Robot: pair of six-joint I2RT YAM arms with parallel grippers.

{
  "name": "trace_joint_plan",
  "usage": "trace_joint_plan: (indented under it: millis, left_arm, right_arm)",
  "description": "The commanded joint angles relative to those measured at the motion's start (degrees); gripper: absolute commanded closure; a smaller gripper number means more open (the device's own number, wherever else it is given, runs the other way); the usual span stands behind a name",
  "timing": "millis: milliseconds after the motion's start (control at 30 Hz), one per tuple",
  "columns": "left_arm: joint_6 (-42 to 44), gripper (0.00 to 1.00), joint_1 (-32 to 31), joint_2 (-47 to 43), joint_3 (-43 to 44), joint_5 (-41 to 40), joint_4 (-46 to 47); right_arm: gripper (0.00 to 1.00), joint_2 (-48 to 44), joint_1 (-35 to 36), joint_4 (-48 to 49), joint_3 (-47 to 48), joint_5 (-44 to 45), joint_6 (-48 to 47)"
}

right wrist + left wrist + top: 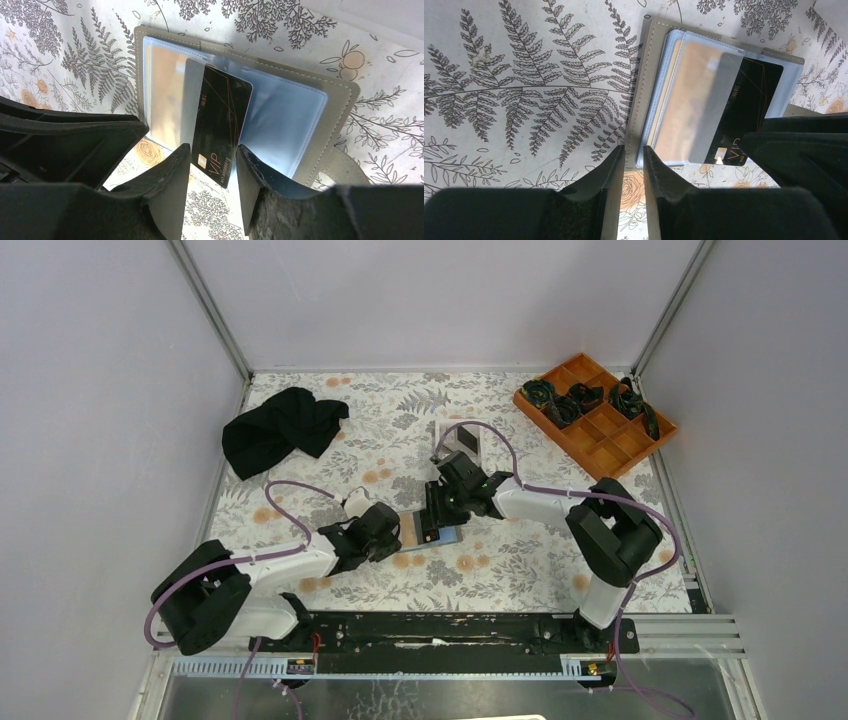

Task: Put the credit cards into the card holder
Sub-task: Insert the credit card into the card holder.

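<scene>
The card holder [447, 536] lies open on the floral mat, grey outside [648, 90], pale blue sleeves inside [285, 115]. An orange-gold card [691, 100] sits inside a translucent sleeve. A black VIP card [222, 115] lies partly tucked into a sleeve, its chip end sticking out [729, 155]. My left gripper [634, 154] is shut on the holder's grey cover edge [398, 530]. My right gripper [214, 155] is open, its fingers standing either side of the black card's free end [438, 510]. I see no clamping of the card.
A white tray [445, 432] behind the holder holds another dark card [467, 443]. An orange compartment tray [600, 440] with black items stands at the back right. A black cloth [283, 428] lies at the back left.
</scene>
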Motion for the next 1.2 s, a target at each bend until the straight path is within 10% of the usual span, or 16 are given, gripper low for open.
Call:
trace_joint_plan:
  millis: [0,700,1167]
  left_arm:
    - [0.2,0.73,0.3,1.3,-1.7,0.6,-1.7]
    - [1.1,0.73,0.9,0.3,-2.1,0.9,-2.9]
    - [2.0,0.73,1.5,-1.2,-3.3,1.3,-3.2]
  right_arm:
    - [0.54,-3.2,0.6,0.5,0.4,3.0,-0.8]
    - [0.97,-1.9,0.5,-1.3,0.3,9.8,-0.9]
    - [1.00,0.5,0.5,0.5,-1.6,9.4,0.7]
